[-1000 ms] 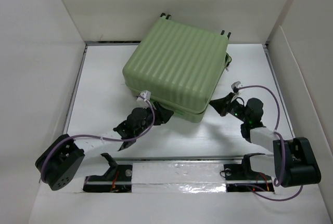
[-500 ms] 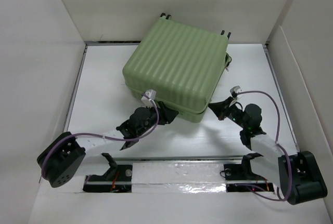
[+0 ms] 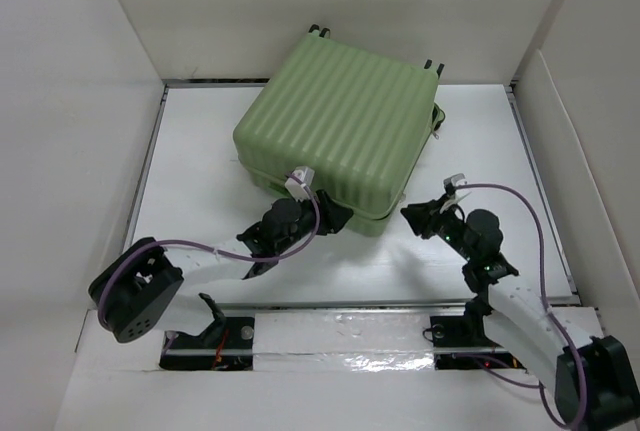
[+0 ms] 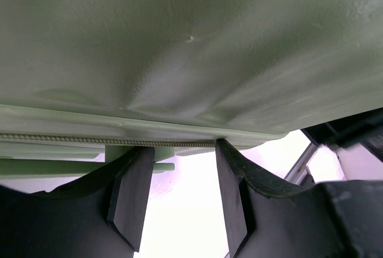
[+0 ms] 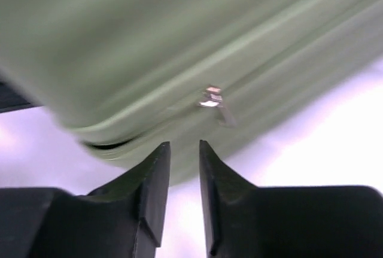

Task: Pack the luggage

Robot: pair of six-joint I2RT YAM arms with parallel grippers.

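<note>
a: where is the luggage (image 3: 335, 136) found?
b: it is laid flat on the white table (image 3: 195, 181), at the far middle. the lid is seen shut down on the bottom half.
a: so is the packing done?
b: most of it seems to be done, since the lid is already down. what is inside cannot be seen. a zipper line (image 4: 72, 139) is seen along the edge, but it cannot be told if it is zipped all the way round.
a: how are the claws held?
b: the left gripper (image 4: 179, 150) is partly open at the front seam, and nothing is held in it. the right gripper (image 5: 183, 144) is set by the front right corner with only a thin gap. nothing is pinched there. a small metal zipper pull (image 5: 210, 97) is seen just above it.
a: what is left?
b: it is guessed that the zipper must be pulled closed.
</note>
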